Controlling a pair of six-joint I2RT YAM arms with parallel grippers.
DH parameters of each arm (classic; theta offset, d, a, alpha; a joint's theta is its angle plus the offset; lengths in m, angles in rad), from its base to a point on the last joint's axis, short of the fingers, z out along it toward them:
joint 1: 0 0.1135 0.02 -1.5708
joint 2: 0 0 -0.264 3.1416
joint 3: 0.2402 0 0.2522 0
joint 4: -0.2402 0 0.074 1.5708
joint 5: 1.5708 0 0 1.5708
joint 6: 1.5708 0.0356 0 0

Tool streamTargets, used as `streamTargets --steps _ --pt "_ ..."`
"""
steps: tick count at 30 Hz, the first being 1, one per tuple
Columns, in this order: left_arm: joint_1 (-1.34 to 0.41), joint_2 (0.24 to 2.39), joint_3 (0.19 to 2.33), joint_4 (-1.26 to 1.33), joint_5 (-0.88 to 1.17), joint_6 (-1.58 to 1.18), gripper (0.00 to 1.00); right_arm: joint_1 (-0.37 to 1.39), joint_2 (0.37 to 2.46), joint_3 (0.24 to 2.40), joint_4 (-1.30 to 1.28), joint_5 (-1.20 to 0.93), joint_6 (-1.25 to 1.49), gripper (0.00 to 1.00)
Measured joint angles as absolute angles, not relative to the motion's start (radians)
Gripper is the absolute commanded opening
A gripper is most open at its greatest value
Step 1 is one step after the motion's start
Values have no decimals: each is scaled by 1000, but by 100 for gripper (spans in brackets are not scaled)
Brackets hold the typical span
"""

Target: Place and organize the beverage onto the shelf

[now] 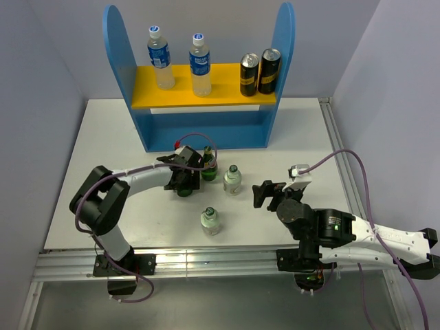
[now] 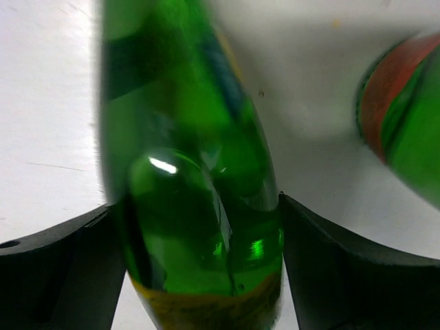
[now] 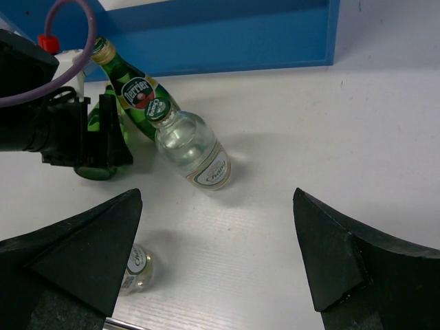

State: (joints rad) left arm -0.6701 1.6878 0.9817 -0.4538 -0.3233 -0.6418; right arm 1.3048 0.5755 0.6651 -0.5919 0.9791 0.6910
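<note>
Surrounding one green bottle (image 1: pixel 184 188) with the open left hand (image 1: pixel 182 180), left of centre in the top view, just in front of the shelf (image 1: pixel 206 130). Keeping the black fingers (image 2: pixel 62 275) open on both sides of the glass in the left wrist view, with the bottle (image 2: pixel 199 227) filling the gap. Showing it tilted off upright, base pointing toward the bottom of the top view; not showing whether it is touching the desk (image 1: pixel 124 137).

Showing a second green bottle (image 1: pixel 208 165) standing just right of the first one, its red-edged label (image 2: pixel 405 130) at the right edge of the left wrist view. Showing a short bottle (image 1: pixel 232 180) standing near the centre, just beside the second green bottle in the right wrist view (image 3: pixel 192 151). Showing another short bottle (image 1: pixel 210 221) standing apart, lower centre, toward the near edge.

Carrying two blue-label bottles (image 1: pixel 159 58) (image 1: pixel 200 64) upright on the yellow board (image 1: pixel 206 93), left and middle, near each other but not touching. Carrying two cans (image 1: pixel 249 74) (image 1: pixel 269 71) side by side at the board's right end.

Hovering the right hand (image 1: pixel 265 194) right of centre, fingers spread wide and holding nothing, pointing toward the short bottle near the centre. Framing bare desk between the fingers (image 3: pixel 82 247) in the right wrist view.
</note>
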Motion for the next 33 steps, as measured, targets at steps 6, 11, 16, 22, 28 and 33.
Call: streamTargets --steps 6,11,16,22,28,33 --pt "-659 1706 984 -441 -277 -629 84 1305 581 665 -592 979 691 97" --pt "-648 1713 996 -443 -266 -613 84 1305 586 665 -592 979 691 97" --pt "-630 1720 1008 -445 -248 -604 82 1305 586 665 -592 979 691 97" --pt "-593 1742 1040 -455 -208 -586 59 1305 586 665 -592 979 691 97" --pt "-581 1759 1061 -468 -191 -575 0 1305 586 665 -593 979 695 97" --pt "-584 1748 1050 -459 -204 -586 0 1305 586 665 -593 979 695 97"
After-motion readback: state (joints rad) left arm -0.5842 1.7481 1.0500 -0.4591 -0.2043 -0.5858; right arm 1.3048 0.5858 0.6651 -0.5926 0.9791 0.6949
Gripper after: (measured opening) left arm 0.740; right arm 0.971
